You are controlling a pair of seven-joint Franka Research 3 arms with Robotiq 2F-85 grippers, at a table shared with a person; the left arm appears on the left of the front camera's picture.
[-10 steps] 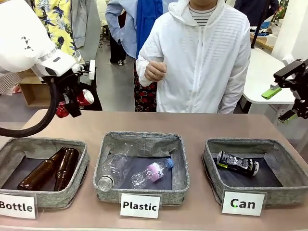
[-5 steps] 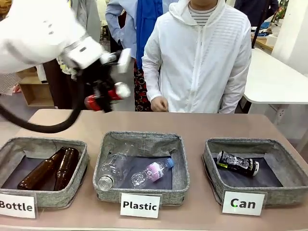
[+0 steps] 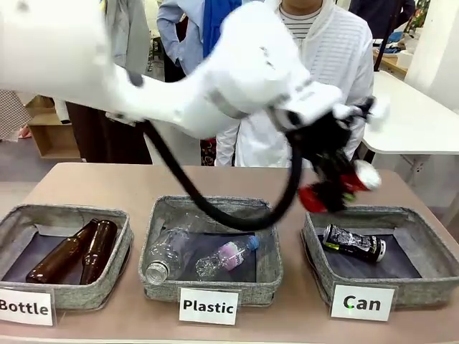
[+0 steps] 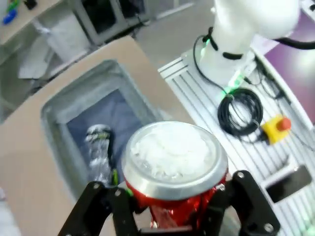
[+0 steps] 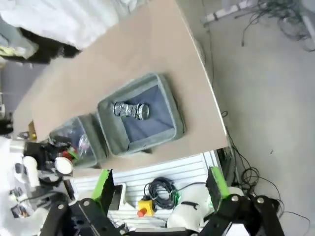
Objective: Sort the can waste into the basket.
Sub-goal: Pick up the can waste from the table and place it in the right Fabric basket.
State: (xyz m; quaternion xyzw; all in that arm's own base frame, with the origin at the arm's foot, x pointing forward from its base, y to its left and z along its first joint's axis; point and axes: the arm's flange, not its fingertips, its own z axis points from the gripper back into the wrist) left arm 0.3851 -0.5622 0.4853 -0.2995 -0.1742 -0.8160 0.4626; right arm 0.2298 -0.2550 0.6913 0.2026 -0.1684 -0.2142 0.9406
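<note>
Left end effector [image 3: 337, 188]: I had it clamped on the red can [image 3: 331, 195].
Basket [image 3: 319, 269]: just below it.
Right end effector [image 5: 160, 187]: I saw it open, unladen.

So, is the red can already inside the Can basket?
Not yet: the left gripper holds the red can above the Can basket's rim.

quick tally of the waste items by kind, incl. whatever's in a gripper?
Cans: 2 (black can in the Can basket; red can in the left gripper)
Glass bottles: 2
Plastic bottles: 2
Total: 6
</note>
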